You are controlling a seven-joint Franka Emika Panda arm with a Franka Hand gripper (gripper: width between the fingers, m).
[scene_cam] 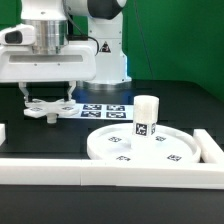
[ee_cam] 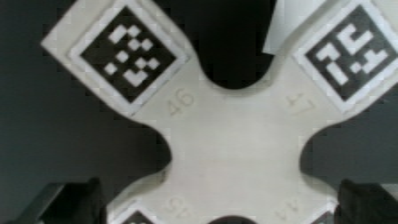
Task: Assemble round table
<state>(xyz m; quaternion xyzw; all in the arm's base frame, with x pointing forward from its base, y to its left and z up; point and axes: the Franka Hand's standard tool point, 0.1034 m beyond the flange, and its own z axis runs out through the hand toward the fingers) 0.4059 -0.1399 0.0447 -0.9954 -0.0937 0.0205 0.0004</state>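
The flat cross-shaped base (scene_cam: 50, 110) lies on the black table at the exterior view's left. My gripper (scene_cam: 48, 98) is lowered right over it. In the wrist view the base (ee_cam: 222, 120) fills the picture, with two tagged lobes spread away from me. My gripper (ee_cam: 222, 205) is open, one dark finger on each side of the base's narrow waist, close to its edges with thin gaps. The large round disc (scene_cam: 120, 150) lies at the exterior view's right, and the short cylindrical leg (scene_cam: 147, 116) stands upright on it.
The marker board (scene_cam: 105, 108) lies flat between the base and the disc. White border rails run along the front (scene_cam: 100, 172), at the exterior view's right (scene_cam: 210, 150) and at its left edge (scene_cam: 3, 131). The robot's base stands behind.
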